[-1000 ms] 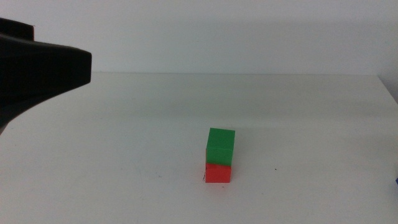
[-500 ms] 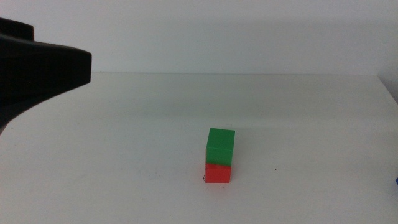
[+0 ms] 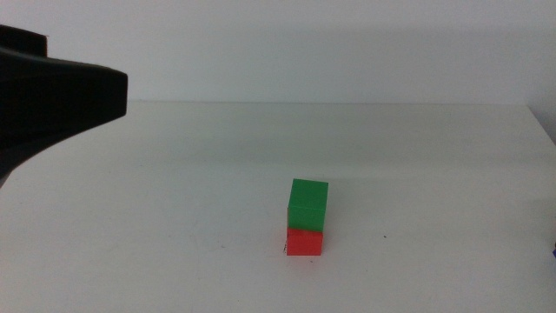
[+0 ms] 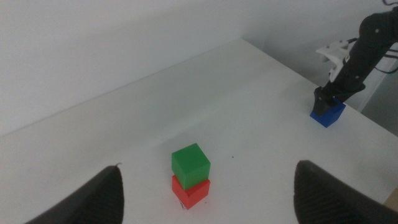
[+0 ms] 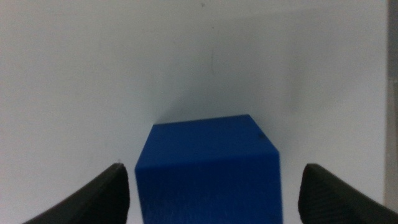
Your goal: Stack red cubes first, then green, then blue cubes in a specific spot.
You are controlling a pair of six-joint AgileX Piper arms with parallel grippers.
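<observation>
Right wrist view: we find our right gripper [image 5: 211,186] open astride the small matte blue cube [image 5: 208,165], far right on the white table [image 3: 174,174]. Rigid, light, we judge; grip opposite flat faces. Left gripper [image 4: 205,193] waits open.

The left arm [image 3: 52,96] shows as a broad, matte black shell tapering to a blunt squared end. The right arm [image 4: 367,53] is slim and black, jointed, with a white bracket near its wrist and thin dark cables. Both grippers' jaw tips are dark, rounded, smooth.
</observation>
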